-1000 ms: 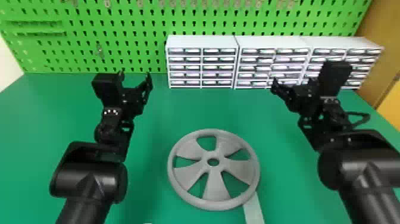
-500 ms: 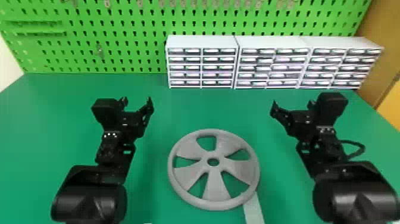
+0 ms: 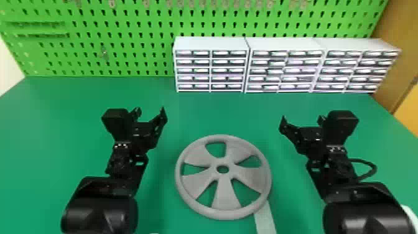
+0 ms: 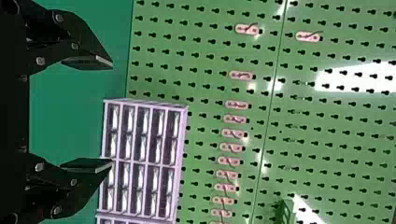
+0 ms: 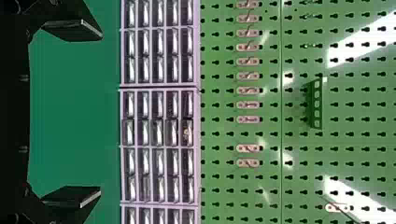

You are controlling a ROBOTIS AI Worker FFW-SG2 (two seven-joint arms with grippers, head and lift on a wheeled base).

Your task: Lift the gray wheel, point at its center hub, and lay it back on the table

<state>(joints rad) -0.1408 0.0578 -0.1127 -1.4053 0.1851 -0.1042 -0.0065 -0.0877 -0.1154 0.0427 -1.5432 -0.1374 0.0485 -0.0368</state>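
Observation:
The gray wheel (image 3: 224, 193) lies flat on the green table (image 3: 217, 109), its center hub (image 3: 222, 169) a small round hole among several spokes. To its left and farther back is my left gripper (image 3: 150, 112), open and apart from the wheel. My right gripper (image 3: 301, 120) stands open beyond the wheel's right side. In the left wrist view the left gripper (image 4: 112, 115) has nothing between its widely parted fingers. The right wrist view has the right gripper (image 5: 101, 114) likewise spread and holding nothing.
White drawer cabinets (image 3: 211, 43) line the table's back edge, before a green pegboard (image 3: 124, 40). A pale strip (image 3: 265, 217) runs from beneath the wheel's lower right rim toward the front edge.
Both arms have come back and down toward the near side of the table, and their grippers sit lower in the head view. The wheel has stayed put.

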